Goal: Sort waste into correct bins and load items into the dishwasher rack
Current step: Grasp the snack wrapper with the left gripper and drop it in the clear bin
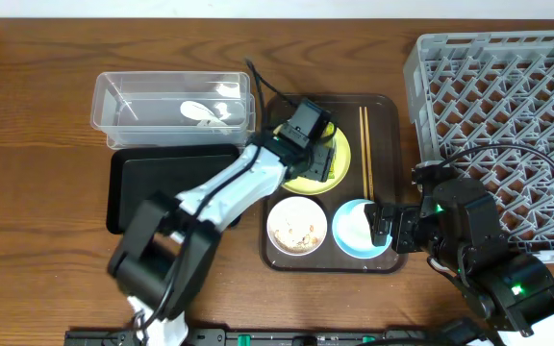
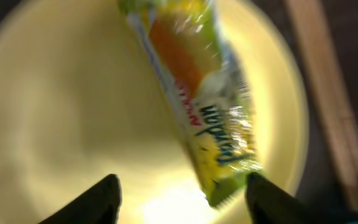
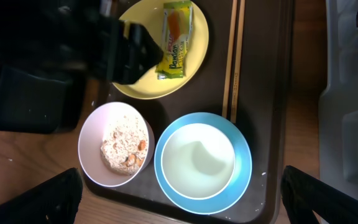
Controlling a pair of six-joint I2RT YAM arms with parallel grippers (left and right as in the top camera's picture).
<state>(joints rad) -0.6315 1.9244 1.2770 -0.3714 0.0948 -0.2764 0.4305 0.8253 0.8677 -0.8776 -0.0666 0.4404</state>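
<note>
Green-and-yellow snack wrapper (image 3: 176, 38), lettering blurred, lies on pale-yellow plate (image 3: 166, 87).

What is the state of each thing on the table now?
Green-and-yellow snack wrapper: lying on the round pale-yellow plate
Small white bowl: holds rice-like crumbs
Round light-blue bowl: upright
Clear rectangular plastic tub: holds a white spoon
Left gripper: open above the wrapper
Right gripper: open, holds nothing

Left tool (image 2: 183, 198) over plate (image 1: 344, 157), little top access; white bowl (image 1: 296, 227) open from above, right tool (image 1: 385, 227) at blue bowl (image 1: 353, 229)'s rim.
</note>
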